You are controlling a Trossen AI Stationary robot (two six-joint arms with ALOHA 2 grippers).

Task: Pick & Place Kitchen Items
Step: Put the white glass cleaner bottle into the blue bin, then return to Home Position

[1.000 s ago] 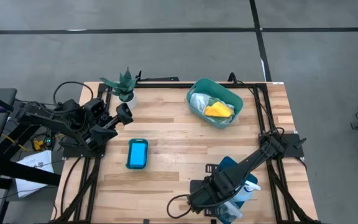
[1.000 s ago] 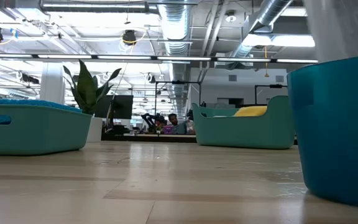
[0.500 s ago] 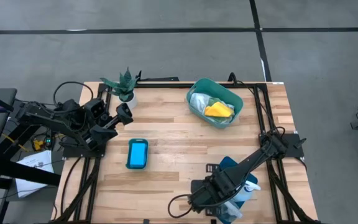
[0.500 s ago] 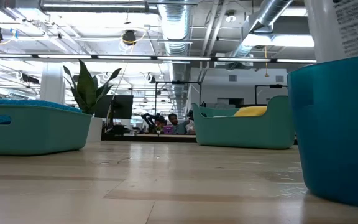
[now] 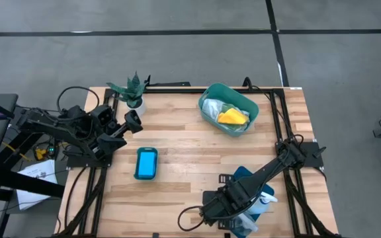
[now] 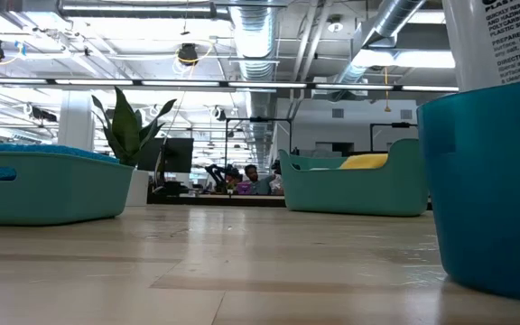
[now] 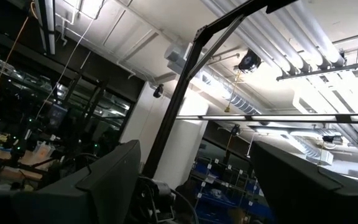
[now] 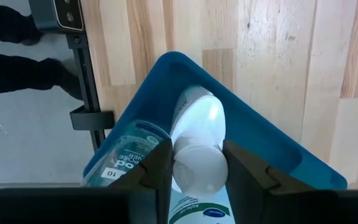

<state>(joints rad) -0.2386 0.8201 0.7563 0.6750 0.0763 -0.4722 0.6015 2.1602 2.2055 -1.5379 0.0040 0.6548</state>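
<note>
While the wooden table is holding everything up, the right claw is squeezing a small white bottle between its fingers, just above the blue tub right under it, likely so it can set the bottle down in it. A pale-blue spray bottle is lying beside it. Far across, the left claw is waiting wide open near the plant.

I see both arms in matte black, jointed segments trailing looped black cables, my right gripper showing flat dark fingers.
</note>
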